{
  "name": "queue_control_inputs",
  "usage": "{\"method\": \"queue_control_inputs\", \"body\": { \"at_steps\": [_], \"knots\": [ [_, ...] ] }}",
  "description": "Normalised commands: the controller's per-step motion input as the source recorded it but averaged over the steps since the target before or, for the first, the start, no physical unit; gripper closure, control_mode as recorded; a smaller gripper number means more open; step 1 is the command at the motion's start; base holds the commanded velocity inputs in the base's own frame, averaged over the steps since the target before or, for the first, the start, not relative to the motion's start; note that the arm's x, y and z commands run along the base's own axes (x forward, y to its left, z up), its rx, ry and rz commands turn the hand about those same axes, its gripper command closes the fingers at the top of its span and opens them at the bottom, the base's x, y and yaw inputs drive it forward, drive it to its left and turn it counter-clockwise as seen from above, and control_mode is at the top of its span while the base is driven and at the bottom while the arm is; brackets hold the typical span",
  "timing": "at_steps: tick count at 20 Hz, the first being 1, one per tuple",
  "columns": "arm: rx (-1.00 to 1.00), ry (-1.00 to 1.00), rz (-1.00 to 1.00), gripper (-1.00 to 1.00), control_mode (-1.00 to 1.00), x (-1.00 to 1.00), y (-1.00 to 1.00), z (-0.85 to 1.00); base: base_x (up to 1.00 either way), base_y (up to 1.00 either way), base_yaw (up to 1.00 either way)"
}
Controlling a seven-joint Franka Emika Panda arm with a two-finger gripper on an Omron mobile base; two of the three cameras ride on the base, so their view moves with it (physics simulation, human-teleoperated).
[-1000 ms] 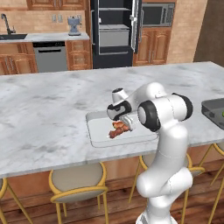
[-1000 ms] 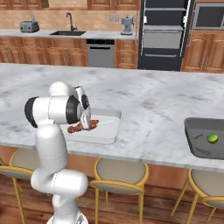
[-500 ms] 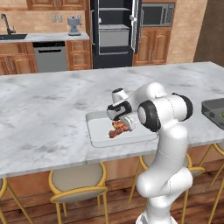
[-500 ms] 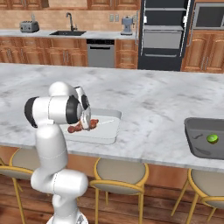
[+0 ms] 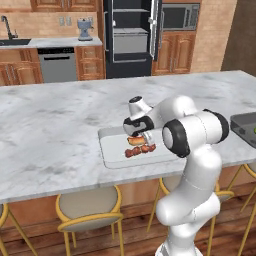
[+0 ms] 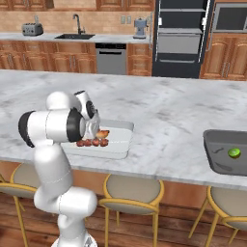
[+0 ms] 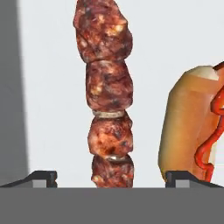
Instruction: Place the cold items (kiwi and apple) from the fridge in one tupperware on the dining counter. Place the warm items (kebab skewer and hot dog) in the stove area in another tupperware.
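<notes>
Gripper [image 7: 111, 177] low over white tupperware [image 5: 111, 150] on counter [image 5: 50, 125], jaws wide, holding nothing. Skewer [image 7: 106, 94] lies between tips, hot dog [image 7: 192, 122] just beside it. Second, dark tupperware [image 6: 219, 153] well right, green fruit [image 6: 234, 153] inside. Stools [image 5: 89, 212] below.

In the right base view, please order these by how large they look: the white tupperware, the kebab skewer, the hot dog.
1. White tupperware, clearly largest.
2. Kebab skewer.
3. Hot dog, smallest, though the arm partly hides it, so its place below the skewer is unsure.
</notes>
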Motion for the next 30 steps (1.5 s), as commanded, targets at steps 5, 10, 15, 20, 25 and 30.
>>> {"method": "queue_control_inputs", "body": {
  "at_steps": [5,10,15,20,25,30],
  "knots": [
    [-0.02,-0.14,-0.11,-1.00,-1.00,-0.31,0.00,0.49,0.00,0.00,0.00],
    [0.02,-0.07,-0.21,-1.00,-1.00,-0.52,-0.01,0.48,0.00,0.00,0.00],
    [0.19,-0.10,-0.27,-1.00,-1.00,-0.57,-0.11,0.53,0.00,0.00,0.00],
    [0.38,-0.29,-0.33,-1.00,-1.00,-0.79,-0.14,0.53,0.00,0.00,0.00],
    [0.37,-0.35,-0.44,-1.00,-1.00,-0.95,-0.09,0.45,0.00,0.00,0.00],
    [0.31,-0.08,-0.41,-1.00,-1.00,-0.83,-0.02,0.57,0.00,0.00,0.00]
  ]
}}
